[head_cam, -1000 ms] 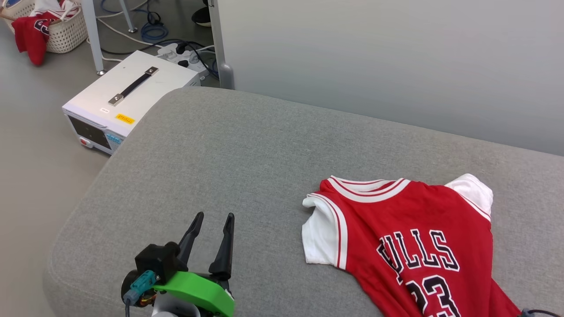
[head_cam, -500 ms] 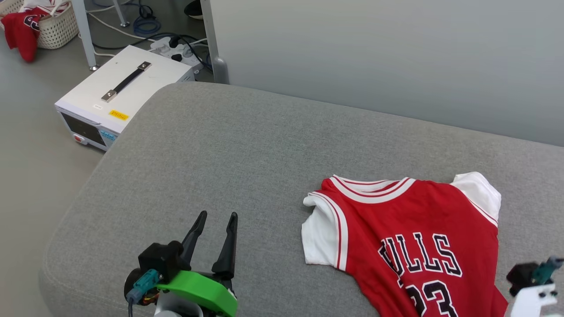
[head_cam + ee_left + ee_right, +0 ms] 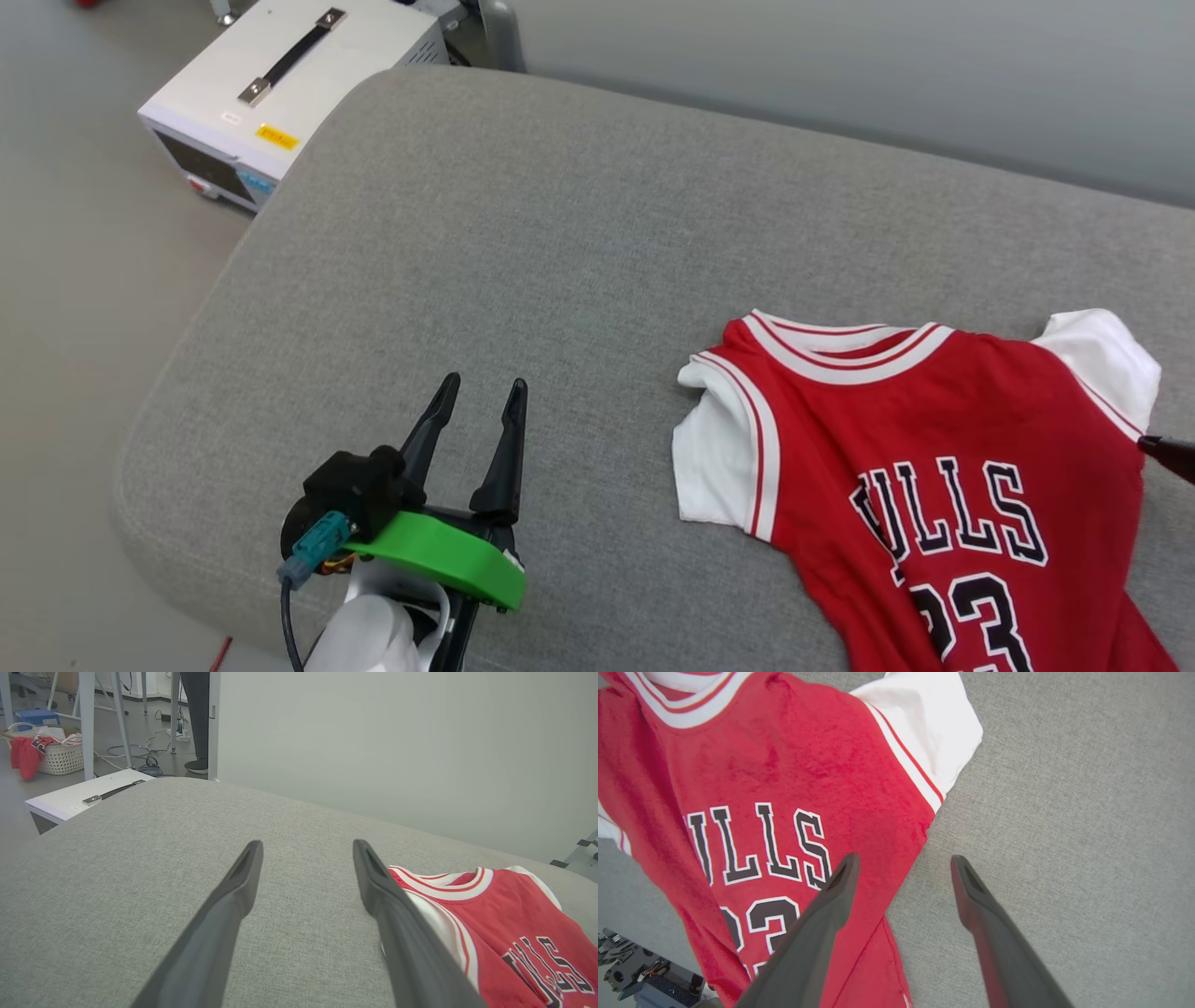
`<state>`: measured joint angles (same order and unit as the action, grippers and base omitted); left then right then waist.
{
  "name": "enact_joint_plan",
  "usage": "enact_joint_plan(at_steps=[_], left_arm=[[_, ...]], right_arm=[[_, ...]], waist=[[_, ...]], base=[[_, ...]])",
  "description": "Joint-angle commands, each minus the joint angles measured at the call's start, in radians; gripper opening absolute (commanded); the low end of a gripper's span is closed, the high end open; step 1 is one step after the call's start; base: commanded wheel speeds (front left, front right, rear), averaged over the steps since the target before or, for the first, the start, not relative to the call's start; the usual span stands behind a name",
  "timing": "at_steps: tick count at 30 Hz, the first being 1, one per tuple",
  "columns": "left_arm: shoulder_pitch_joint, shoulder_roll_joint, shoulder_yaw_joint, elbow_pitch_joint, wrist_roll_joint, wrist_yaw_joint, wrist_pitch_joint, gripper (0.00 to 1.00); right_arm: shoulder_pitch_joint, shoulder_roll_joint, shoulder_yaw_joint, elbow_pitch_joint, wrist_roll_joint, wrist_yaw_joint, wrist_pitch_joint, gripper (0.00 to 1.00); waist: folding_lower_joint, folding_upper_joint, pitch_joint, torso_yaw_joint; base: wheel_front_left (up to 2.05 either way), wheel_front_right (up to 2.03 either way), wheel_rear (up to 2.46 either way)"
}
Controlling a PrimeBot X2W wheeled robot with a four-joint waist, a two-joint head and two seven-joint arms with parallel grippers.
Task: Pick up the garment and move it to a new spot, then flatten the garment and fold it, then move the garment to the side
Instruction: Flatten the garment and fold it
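Note:
The garment (image 3: 934, 448) is a small red jersey with white sleeves and black "BULLS 23" lettering. It lies face up on the right half of a grey cushion (image 3: 523, 233), a little rumpled. My left gripper (image 3: 485, 383) hovers open and empty over bare cushion to the jersey's left; its right finger overlaps the near sleeve in the left wrist view (image 3: 307, 843). My right gripper (image 3: 904, 857) is open above the garment (image 3: 784, 765), with one finger over the red hem side and the other over grey fabric. Its dark fingertip (image 3: 1172, 455) pokes in beside the right sleeve.
A white box with a black handle (image 3: 299, 75) stands on the floor off the cushion's far left corner. A pale wall panel (image 3: 397, 742) runs behind the cushion. Farther off are a white basket of red clothes (image 3: 60, 756), table legs, cables and a person's leg (image 3: 198, 718).
The head camera has tilted down, so the whole picture has shifted. My right gripper has opened and its fingertip now shows at the right edge. The garment stays put, and my left gripper has moved a little.

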<state>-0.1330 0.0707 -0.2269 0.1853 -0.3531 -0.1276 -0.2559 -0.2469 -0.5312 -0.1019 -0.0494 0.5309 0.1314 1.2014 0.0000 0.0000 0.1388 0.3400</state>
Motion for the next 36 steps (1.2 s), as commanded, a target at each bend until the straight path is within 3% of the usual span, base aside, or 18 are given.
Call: enact_joint_plan(at_steps=[1, 13, 21, 22, 23, 24, 28, 36], left_arm=[[-0.021, -0.004, -0.004, -0.004, -0.008, -0.003, -0.006, 1.00], [-0.050, -0.017, -0.006, -0.016, -0.020, -0.003, -0.006, 1.00], [-0.052, -0.020, -0.003, -0.014, -0.020, -0.003, -0.006, 1.00], [-0.053, -0.020, -0.002, -0.014, -0.019, -0.003, -0.006, 1.00], [-0.053, -0.020, 0.000, -0.013, -0.018, -0.003, -0.006, 1.00], [-0.053, -0.020, 0.003, -0.013, -0.017, -0.003, -0.006, 1.00], [-0.051, -0.020, 0.010, -0.011, -0.009, -0.003, -0.006, 1.00], [-0.031, -0.002, 0.025, -0.002, 0.008, -0.003, -0.006, 1.00]], right_arm=[[-0.042, -0.010, -0.002, 0.038, -0.019, -0.001, -0.006, 1.00], [-0.188, -0.065, -0.012, 0.288, -0.163, -0.001, -0.124, 1.00], [-0.171, -0.071, 0.033, 0.382, -0.157, -0.001, -0.115, 1.00], [-0.161, -0.064, 0.031, 0.390, -0.151, -0.001, -0.100, 0.93], [-0.154, -0.057, 0.029, 0.391, -0.146, -0.001, -0.090, 0.32], [-0.146, -0.052, 0.029, 0.386, -0.144, -0.001, -0.086, 0.00], [-0.125, -0.058, 0.010, 0.377, -0.146, -0.001, -0.103, 0.00], [-0.074, -0.029, -0.114, 0.404, -0.202, -0.001, -0.258, 0.00]], waist=[[0.0000, 0.0000, 0.102, 0.069], [0.0000, 0.0000, 0.195, 0.138], [0.0000, 0.0000, 0.200, 0.133], [0.0000, 0.0000, 0.199, 0.131], [0.0000, 0.0000, 0.198, 0.128], [0.0000, 0.0000, 0.194, 0.123], [0.0000, 0.0000, 0.177, 0.099], [0.0000, 0.0000, 0.080, -0.013]], base=[[0.00, 0.00, 0.00], [0.00, 0.00, 0.00], [0.00, 0.00, 0.00], [0.00, 0.00, 0.00], [0.00, 0.00, 0.00], [0.00, 0.00, 0.00], [0.00, 0.00, 0.00], [0.00, 0.00, 0.00]])
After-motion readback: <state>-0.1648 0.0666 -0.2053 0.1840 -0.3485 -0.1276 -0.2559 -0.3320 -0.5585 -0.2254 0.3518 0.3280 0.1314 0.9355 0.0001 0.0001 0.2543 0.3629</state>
